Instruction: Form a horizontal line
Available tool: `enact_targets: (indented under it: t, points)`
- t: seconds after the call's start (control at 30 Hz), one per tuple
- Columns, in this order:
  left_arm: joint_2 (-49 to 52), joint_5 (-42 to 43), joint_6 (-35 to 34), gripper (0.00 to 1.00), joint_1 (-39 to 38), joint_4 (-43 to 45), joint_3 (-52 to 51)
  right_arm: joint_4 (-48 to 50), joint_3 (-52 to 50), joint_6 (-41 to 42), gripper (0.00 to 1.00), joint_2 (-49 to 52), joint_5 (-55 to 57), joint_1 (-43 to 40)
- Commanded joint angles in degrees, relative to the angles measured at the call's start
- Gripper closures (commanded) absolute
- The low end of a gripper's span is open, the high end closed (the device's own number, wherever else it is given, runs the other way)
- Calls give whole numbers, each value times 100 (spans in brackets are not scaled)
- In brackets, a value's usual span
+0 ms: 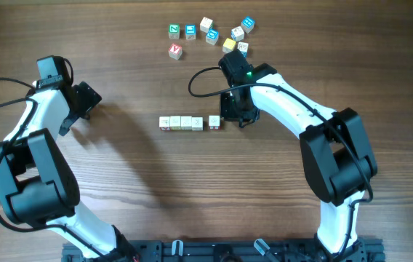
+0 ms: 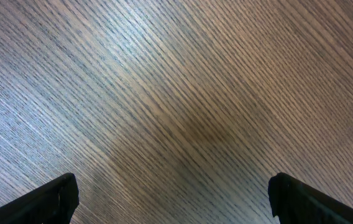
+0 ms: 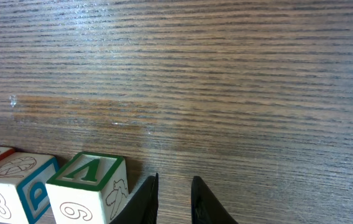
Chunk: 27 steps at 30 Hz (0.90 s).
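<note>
A short row of cream-white letter cubes (image 1: 181, 122) lies edge to edge at the table's middle. One more cream cube (image 1: 214, 122) sits just right of the row, with a small gap between them. In the right wrist view it is the green-framed cube (image 3: 86, 183), with a blue-framed cube (image 3: 21, 186) beside it. My right gripper (image 1: 230, 116) stands right beside that end cube. Its fingers (image 3: 175, 199) are almost together and hold nothing; the left finger is at the cube's side. My left gripper (image 1: 89, 98) is far to the left, open and empty (image 2: 173, 199) over bare wood.
Several loose cubes with blue, green, red and yellow faces (image 1: 212, 36) are scattered at the back of the table, just behind the right arm. A red-faced cube (image 1: 175, 51) lies nearest the row. A black cable (image 1: 195, 80) loops off the right arm.
</note>
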Motion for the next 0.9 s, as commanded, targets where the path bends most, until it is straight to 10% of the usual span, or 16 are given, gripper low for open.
enact_targets:
  t: [0.0,0.87]
  points:
    - [39,7,-50,0,-4,0,-20,79,-26,76,81,33,-48,24]
    - [39,7,-50,0,-4,0,-20,273,-26,59,86,33,343,35]
